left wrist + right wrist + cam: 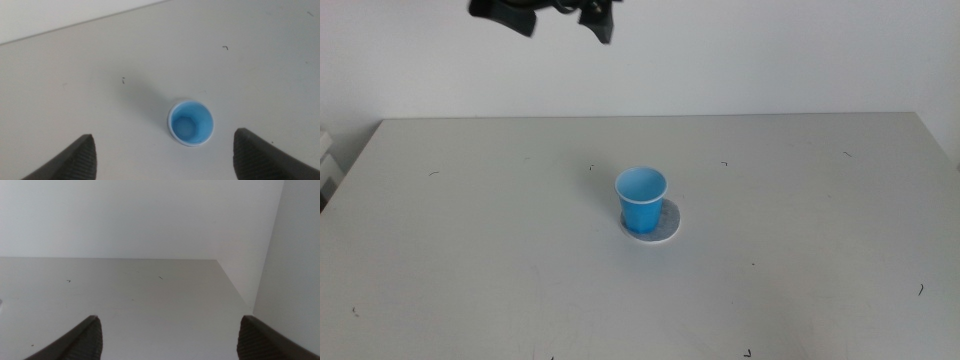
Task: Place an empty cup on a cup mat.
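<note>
Blue cup (640, 199) sitting upright on cup mat (664, 228), well below left claw (557, 18) hovering high, jaws spread wide, holding nothing.

A little blue cup (640, 199) with a thin white rim stands upright near the middle of the counter (470, 250). It is empty and light blue inside. It sits on a flat round grey mat (666, 226) with a white edge.

The cup (640, 199) looks like smooth blue plastic or paper; the mat (666, 227) is mottled grey, matt — the table (800, 250) matt, faintly scuffed.
</note>
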Action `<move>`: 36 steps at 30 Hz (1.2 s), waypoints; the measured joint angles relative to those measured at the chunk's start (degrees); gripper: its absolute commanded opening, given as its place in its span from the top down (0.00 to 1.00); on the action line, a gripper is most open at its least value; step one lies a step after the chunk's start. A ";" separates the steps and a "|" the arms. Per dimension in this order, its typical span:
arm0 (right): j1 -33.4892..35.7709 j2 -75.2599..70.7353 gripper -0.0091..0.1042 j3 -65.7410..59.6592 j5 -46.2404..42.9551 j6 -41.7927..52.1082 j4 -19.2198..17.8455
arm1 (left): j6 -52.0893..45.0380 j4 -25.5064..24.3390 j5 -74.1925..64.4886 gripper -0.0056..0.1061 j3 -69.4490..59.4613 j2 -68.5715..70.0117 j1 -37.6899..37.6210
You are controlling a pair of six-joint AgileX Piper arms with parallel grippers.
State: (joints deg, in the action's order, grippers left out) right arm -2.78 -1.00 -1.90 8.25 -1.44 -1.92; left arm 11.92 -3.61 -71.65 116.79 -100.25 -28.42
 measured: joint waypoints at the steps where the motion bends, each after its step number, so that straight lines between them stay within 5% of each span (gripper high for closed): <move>1: 0.00 0.00 0.09 0.00 0.00 0.00 0.00 | -0.06 -1.25 -0.06 0.01 -0.81 2.24 0.00; 9: 0.00 0.00 0.09 0.00 0.00 0.00 0.00 | -1.75 -9.79 7.34 0.01 -23.22 25.55 0.88; 25: 0.00 0.00 0.09 0.00 0.00 0.00 0.00 | -6.52 -1.77 45.17 0.01 -78.19 62.01 23.50; 36: 0.00 0.00 0.09 0.00 0.00 0.00 0.00 | -6.58 -1.74 65.66 0.01 -106.18 82.80 26.69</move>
State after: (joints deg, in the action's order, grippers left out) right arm -2.78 -1.00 -1.90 8.25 -1.44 -1.92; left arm 5.34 -5.35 -5.98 10.61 -17.46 -1.74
